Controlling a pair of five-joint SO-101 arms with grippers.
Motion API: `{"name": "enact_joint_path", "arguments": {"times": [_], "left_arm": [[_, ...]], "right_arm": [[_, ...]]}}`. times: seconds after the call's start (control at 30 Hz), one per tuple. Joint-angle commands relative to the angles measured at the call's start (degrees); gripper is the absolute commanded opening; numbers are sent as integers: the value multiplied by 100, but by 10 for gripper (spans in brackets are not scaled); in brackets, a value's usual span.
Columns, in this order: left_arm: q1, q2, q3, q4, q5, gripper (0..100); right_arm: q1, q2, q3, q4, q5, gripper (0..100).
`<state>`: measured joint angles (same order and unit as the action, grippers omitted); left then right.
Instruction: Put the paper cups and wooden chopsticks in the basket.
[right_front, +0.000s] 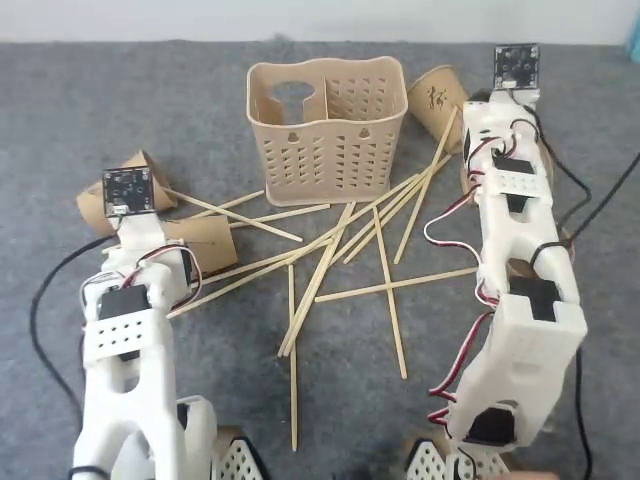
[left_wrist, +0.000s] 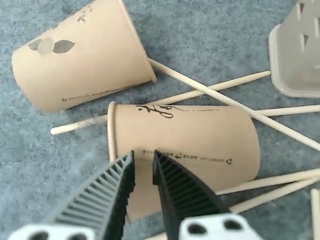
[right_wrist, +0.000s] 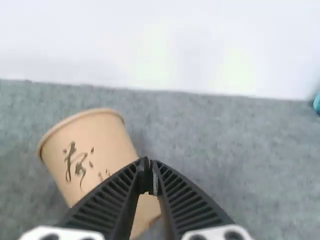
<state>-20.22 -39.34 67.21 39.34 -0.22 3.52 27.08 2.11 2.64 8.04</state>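
Several cups (right_front: 205, 243) (toppled) outside basket (right_front: 325, 150)

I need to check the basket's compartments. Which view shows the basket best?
The high view: the whole basket stands upright there, with both compartments seen from above. The left wrist view catches just a corner of the basket at its base.

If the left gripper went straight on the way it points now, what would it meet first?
Most likely the paper cup lying on its side just beyond the left gripper, near its rim end, though depth is hard to judge.
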Motion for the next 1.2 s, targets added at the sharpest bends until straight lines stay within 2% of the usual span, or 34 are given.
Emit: {"name": "enact_joint_path", "arguments": {"times": [0.0,0.23,0.3,0.67,0.83,0.9,1.0,1.17], "left_arm": [[-35,176,136,-18,79,62],[-35,176,136,-26,79,62],[-26,176,136,-26,79,62],[-18,176,136,-26,79,62],[-18,176,136,-26,79,62],[-18,176,136,-26,79,62],[-18,176,136,-26,79,62],[-18,176,136,-26,79,62]], "right_arm": [[-127,101,-378,-233,-114,8],[31,1174,-993,-127,-123,8],[75,1244,-1055,224,-123,8],[136,57,-1046,4831,-53,8],[233,-145,-1055,6484,923,9],[330,-338,-1064,6993,1090,9],[725,-857,-1073,7398,844,9],[1033,-1789,-1081,7064,141,9]]}}
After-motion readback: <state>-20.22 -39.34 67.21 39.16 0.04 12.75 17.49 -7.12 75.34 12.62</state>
